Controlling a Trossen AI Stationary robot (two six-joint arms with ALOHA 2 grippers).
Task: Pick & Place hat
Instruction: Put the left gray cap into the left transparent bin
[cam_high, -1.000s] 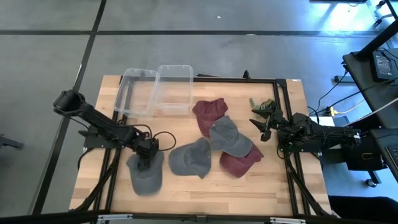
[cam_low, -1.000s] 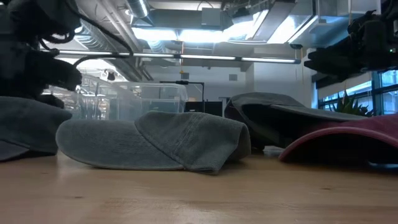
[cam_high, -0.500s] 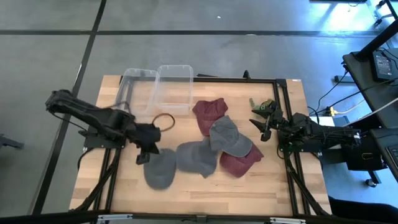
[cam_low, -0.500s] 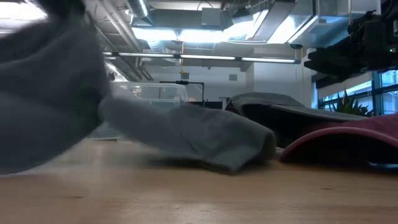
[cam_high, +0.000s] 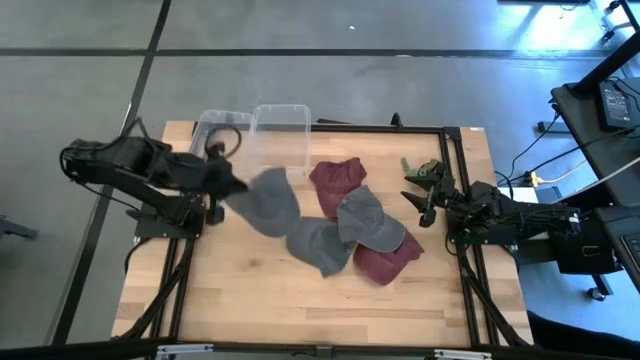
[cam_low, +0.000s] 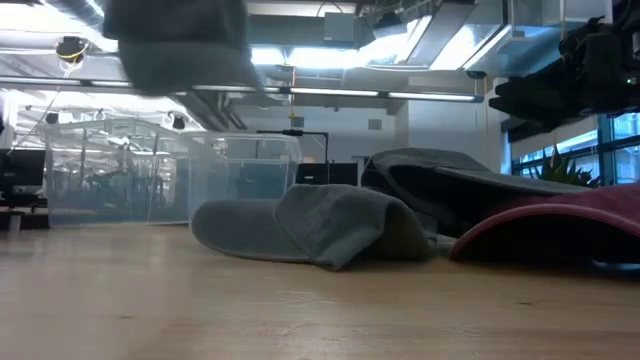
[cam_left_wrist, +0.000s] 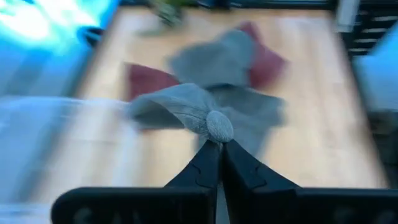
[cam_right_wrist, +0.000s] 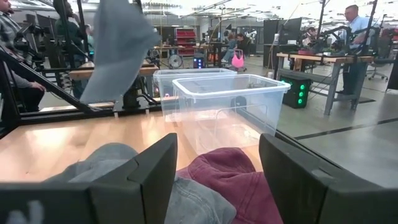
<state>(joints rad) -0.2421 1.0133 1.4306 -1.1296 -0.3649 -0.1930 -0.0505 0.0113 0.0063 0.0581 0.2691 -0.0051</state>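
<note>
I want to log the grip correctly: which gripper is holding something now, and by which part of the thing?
The left gripper is shut on the grey hat, pinching the button at its crown; the hat hangs above the table. The right gripper is open and holds nothing.

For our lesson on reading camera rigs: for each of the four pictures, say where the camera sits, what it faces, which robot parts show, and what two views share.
High view: above the table, looking straight down; both arms show, left claw lifting a grey hat, right claw waiting open.
Low view: at tabletop height, looking level across; the right claw shows at top right, the lifted hat hangs at top.
Left wrist view: behind shut fingers pinching the hat.
Right wrist view: behind open fingers, facing two clear bins.
Shared: the low and right wrist views both show the lifted hat and the bins.
</note>
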